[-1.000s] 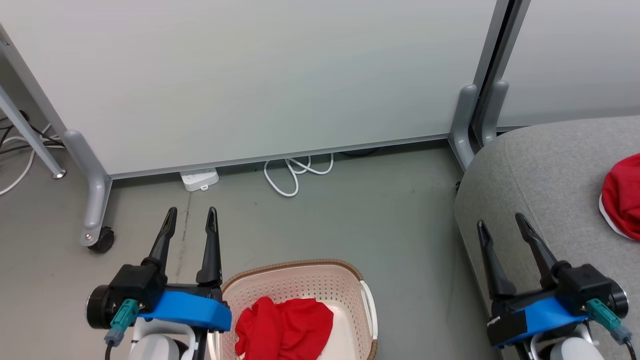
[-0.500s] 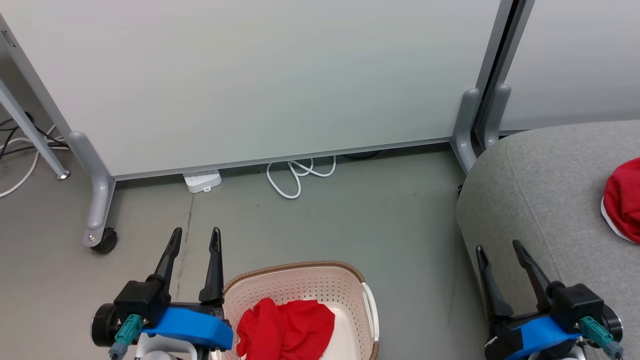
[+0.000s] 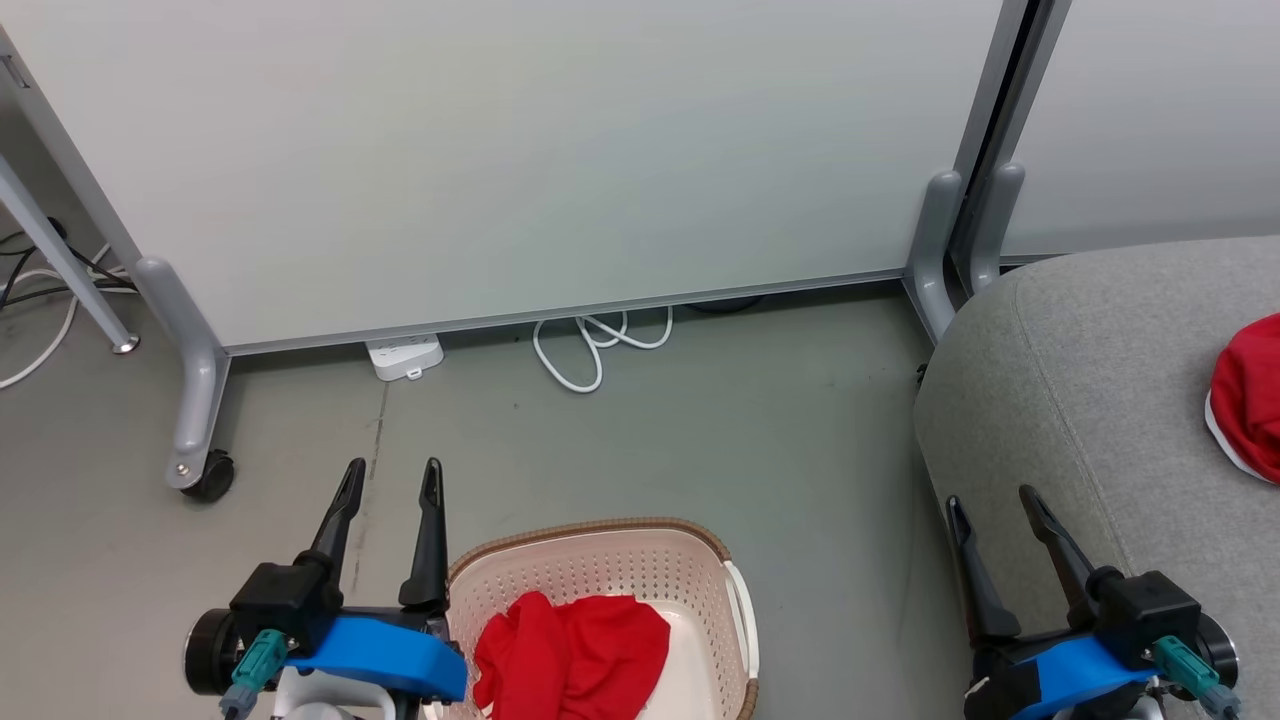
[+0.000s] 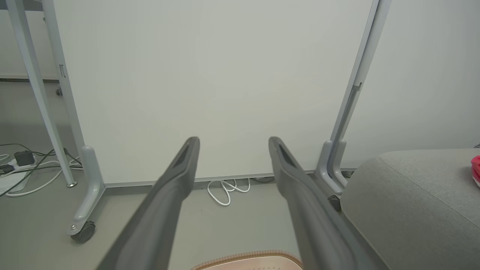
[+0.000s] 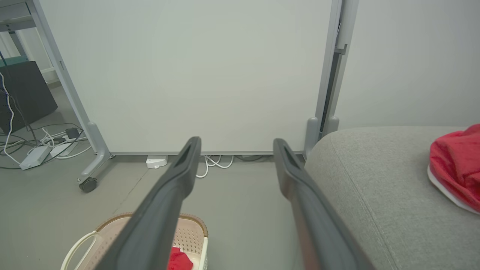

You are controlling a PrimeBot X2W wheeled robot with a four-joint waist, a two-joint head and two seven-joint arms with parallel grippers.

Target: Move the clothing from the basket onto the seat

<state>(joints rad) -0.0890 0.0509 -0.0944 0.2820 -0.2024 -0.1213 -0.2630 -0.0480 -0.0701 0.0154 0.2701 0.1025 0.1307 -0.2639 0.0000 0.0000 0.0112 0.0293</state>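
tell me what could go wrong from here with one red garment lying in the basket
1. The left tool is open right beside the basket rim. Reaching in for the red garment, a finger might catch the perforated wall and drag the basket.
2. The seat has a rounded edge, so a garment dropped near it may slide to the floor.

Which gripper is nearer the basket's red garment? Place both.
Left. The left gripper sits beside the basket, close to the garment; the right gripper is far off, by the seat.
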